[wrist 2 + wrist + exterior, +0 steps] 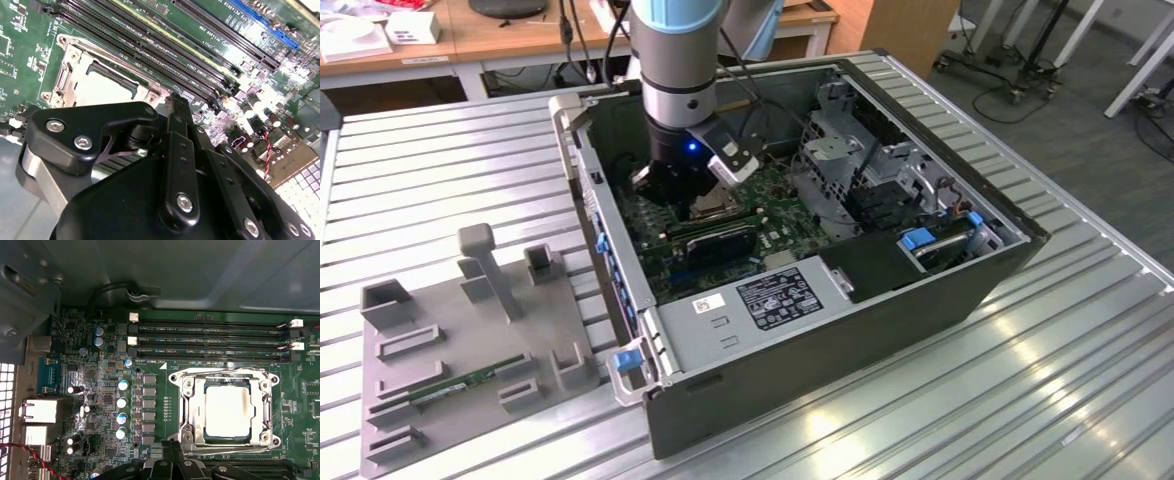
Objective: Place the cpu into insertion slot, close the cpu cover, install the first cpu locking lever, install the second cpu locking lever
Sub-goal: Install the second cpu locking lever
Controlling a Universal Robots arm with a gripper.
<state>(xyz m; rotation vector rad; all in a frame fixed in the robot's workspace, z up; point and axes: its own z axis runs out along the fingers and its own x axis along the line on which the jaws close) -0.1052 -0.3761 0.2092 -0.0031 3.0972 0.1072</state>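
Note:
In both wrist views the cpu [227, 410] [102, 87] lies flat in the insertion slot [199, 434], its pale metal top showing through the cut-out. The silvery cpu cover [192, 407] [75, 62] is down over it, framing the chip. A thin lever wire [220, 372] runs along the frame's edge nearest the memory slots. My black gripper [170, 446] [177, 100] is shut, with nothing visible between its fingers. Its tip hovers right at the socket's corner on the side next to memory slots. In the exterior view the gripper [678, 195] reaches down into the open computer case.
The green motherboard [100, 390] lies in the open case [854, 330]. Long black memory slots [210, 335] run beside the socket. A row of capacitors [121, 402] and the rear ports [42, 412] stand close by. A grey fixture [467, 385] holding a memory stick sits at the exterior view's left.

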